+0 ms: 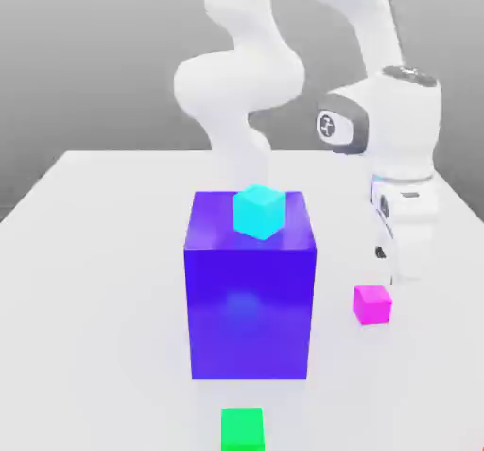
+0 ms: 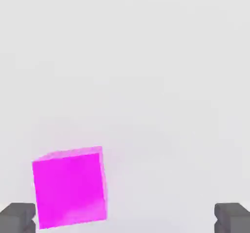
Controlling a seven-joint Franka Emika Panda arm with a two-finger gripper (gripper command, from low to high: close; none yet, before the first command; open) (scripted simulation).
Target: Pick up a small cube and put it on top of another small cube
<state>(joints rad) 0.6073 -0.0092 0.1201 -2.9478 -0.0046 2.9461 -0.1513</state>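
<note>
You had the small magenta-pink cube flat on the worktop, to the exterior view's right of the big blue-violet block and well apart from it. Your pincer was on that same side of the block, above the worktop, spread wide with nothing in its grasp.

The cube lay below the pincer but off its centre: in the hand view it sat much nearer one fingertip than the other, and partly out of line with the pair. Its faces were turned slightly against the closing direction. Being a cube, it offered you no long axis to match, so you probably needed a sideways correction and perhaps a small twist before going down. Had you dropped straight, the nearer finger might have come down on the cube's edge or nudged it away.

Farther out, the small cyan cube rested on top of the block, and the small green cube stood on the block's near side. You could not tell which of them was meant to receive the pink one.
</note>
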